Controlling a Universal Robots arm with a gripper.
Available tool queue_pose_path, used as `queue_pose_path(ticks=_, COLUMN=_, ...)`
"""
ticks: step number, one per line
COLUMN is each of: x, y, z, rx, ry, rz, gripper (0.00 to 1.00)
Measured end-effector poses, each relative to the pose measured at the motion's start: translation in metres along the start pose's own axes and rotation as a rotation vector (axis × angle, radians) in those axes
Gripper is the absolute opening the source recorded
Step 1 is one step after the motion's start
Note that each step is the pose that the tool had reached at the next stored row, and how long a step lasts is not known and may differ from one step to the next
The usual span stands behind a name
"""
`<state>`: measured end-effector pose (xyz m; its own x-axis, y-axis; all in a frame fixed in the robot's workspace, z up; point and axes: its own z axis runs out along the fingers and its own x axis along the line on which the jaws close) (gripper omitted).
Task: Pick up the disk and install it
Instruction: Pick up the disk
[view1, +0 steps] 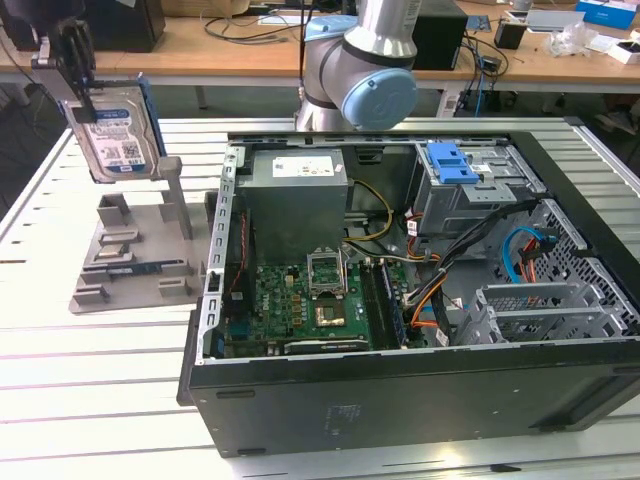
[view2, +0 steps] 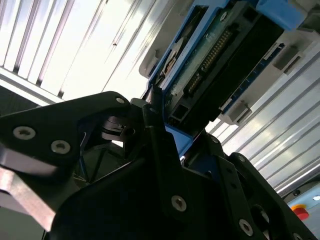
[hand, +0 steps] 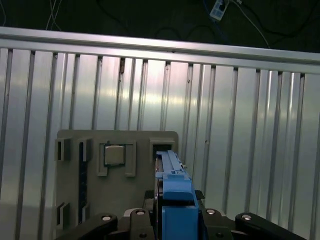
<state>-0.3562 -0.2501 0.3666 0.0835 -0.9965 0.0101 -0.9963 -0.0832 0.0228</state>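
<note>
Broadly, a slatted aluminium desk (view1: 100, 400) carries everything; behind it stands a wooden desk at the back (view1: 200, 55) strewn with cables and boxes, with dark floor between the two.

Open computer case (view1: 400, 400) lies on its side and takes up the middle and the exterior view's right of the desk. Inside it: grey power-supply box (view1: 295, 200), green motherboard (view1: 300, 300), drive cage (view1: 490, 185) with a blue latch (view1: 452, 160) on top.

Arm (view1: 375, 95) rises behind the case at the far edge of the desk.

Grey fixture (view1: 130, 270) sits flat just beside the case's wall, on the exterior view's left, with an upright post (view1: 172, 190).

The disk (view1: 115, 130) hangs in the air above the fixture's far corner, near vertical, label towards the exterior camera, right by the top of the post and well apart from the case.

End effector (view1: 75, 70) is pinching the disk along its upper edge. In the first wrist view the fingers (hand: 212, 217) sit either side of the blue carrier rail; in the second wrist view a black finger (view2: 160, 135) lies against the circuit-board face.

Edges: raised rail (hand: 160, 47) bounds the desk beyond the fixture. Bare slats lie open in front of the fixture and the case.

A small square chip (hand: 114, 156) rests in a fixture slot
</note>
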Motion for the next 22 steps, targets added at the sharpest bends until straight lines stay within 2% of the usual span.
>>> queue_pose_path(ticks=4, x=-0.0017, y=0.0002, z=-0.0167, rx=0.0001, ry=0.0, rz=0.0, gripper=0.37)
queue_pose_path(ticks=8, x=-0.0028, y=0.0004, z=-0.03, rx=0.0, ry=0.0, rz=0.0, gripper=0.37)
queue_pose_path(ticks=11, x=-0.0045, y=0.0007, z=-0.048, rx=0.0001, ry=0.0, rz=0.0, gripper=0.37)
queue_pose_path(ticks=13, x=-0.0052, y=0.0008, z=-0.0573, rx=-0.0001, ry=0.0, rz=0.0, gripper=0.37)
queue_pose_path(ticks=17, x=-0.0061, y=0.0011, z=-0.0708, rx=0.0, ry=0.0, rz=0.0, gripper=0.37)
queue_pose_path(ticks=22, x=-0.0078, y=0.0016, z=-0.0989, rx=0.0, ry=0.0, rz=0.0, gripper=0.37)
